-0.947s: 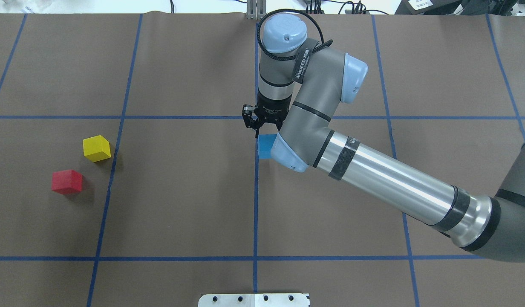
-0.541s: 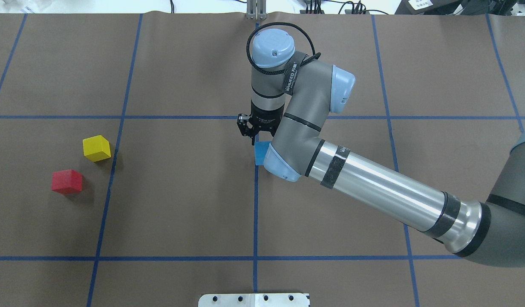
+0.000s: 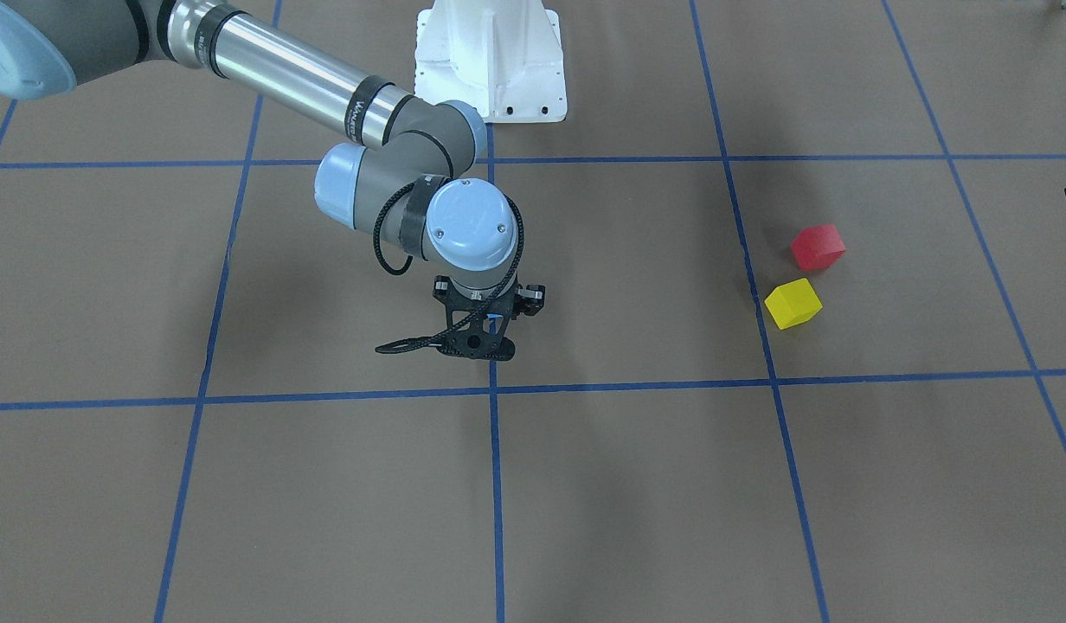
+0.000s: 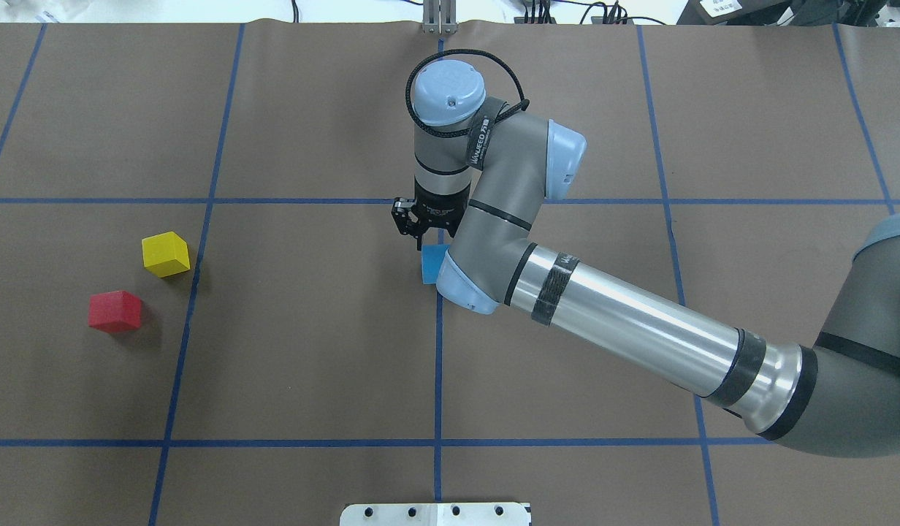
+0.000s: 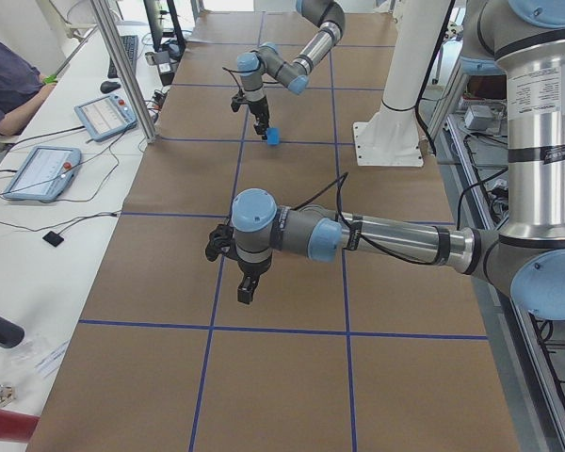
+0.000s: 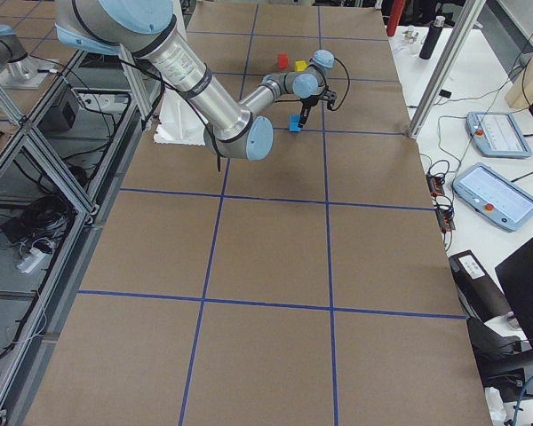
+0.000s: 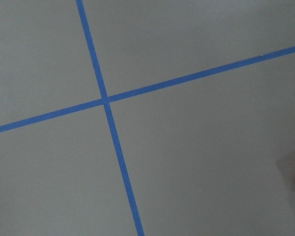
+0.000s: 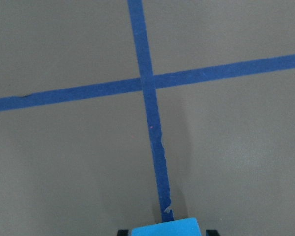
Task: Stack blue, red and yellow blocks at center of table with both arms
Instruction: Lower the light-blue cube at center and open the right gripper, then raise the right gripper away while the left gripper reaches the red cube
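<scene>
Between the fingertips of the right end effector sits the blue block. It is clamped from both sides, with the jaws drawn in to the block's width. Only the block's top edge shows at the bottom of the right wrist view, and the arm's elbow covers part of it from overhead. Whether its underside already touches the worktop I cannot tell.

The block hangs right over the blue tape line that runs ahead of the end effector to a tape crossing. This placement looks deliberate, since the stack belongs at the worktop's centre and the line gives a ready reference. Blue appears meant as the base, so it likely needs setting down flat and square before anything goes on top.

Well away from this end effector, out on the robot's left side, lie the red block and the yellow block. They are near each other but apart, and neither is held. Their position suggests they fall to the other arm.

The left end effector hangs above bare worktop. How far it is open cannot be told, because its own camera shows no fingers, only tape lines and what may be a corner of the red block at the frame's edge.
</scene>
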{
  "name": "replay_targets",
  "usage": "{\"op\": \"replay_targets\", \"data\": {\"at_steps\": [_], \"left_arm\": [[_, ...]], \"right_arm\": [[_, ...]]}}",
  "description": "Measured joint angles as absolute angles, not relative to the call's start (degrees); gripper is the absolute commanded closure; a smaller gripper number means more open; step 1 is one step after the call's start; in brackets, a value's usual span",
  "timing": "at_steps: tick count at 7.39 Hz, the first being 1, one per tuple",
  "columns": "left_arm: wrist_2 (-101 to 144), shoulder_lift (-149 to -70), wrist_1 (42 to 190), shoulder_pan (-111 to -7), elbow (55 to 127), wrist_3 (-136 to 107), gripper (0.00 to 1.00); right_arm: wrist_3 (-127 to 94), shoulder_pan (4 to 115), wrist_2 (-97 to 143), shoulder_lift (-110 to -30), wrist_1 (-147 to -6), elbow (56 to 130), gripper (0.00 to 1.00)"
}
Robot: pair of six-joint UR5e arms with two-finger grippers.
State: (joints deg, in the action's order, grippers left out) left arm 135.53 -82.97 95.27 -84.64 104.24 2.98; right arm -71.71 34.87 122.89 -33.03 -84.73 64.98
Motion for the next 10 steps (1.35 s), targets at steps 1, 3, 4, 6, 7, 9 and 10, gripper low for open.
{"op": "replay_targets", "data": {"at_steps": [1, 3, 4, 6, 7, 9, 10], "left_arm": [[135.5, -83.0, 95.3, -84.6, 104.2, 3.0, 0.00], [135.4, -83.8, 95.1, -84.6, 104.3, 2.9, 0.00], [135.4, -84.5, 94.9, -84.6, 104.5, 1.4, 0.00], [135.5, -85.7, 95.2, -82.5, 107.8, -11.2, 0.00], [135.4, -85.7, 96.4, -80.0, 110.2, -18.8, 0.00], [132.6, -84.0, 104.3, -72.7, 113.6, -35.5, 0.01], [127.7, -82.3, 110.4, -66.6, 114.5, -45.0, 0.01]], "right_arm": [[-72.3, 34.5, 121.6, -33.0, -84.0, 64.8, 0.01], [-72.8, 34.7, 120.7, -32.9, -83.5, 66.0, 0.00], [-72.8, 35.7, 121.1, -32.9, -84.0, 67.8, 0.00], [-72.2, 39.3, 122.9, -34.2, -87.5, 73.7, 0.00], [-71.5, 41.0, 123.5, -36.0, -88.7, 76.6, 0.00], [-65.5, 44.7, 123.8, -41.2, -89.4, 81.1, 0.00], [-59.8, 46.7, 123.9, -45.0, -89.4, 83.5, 0.00]]}}
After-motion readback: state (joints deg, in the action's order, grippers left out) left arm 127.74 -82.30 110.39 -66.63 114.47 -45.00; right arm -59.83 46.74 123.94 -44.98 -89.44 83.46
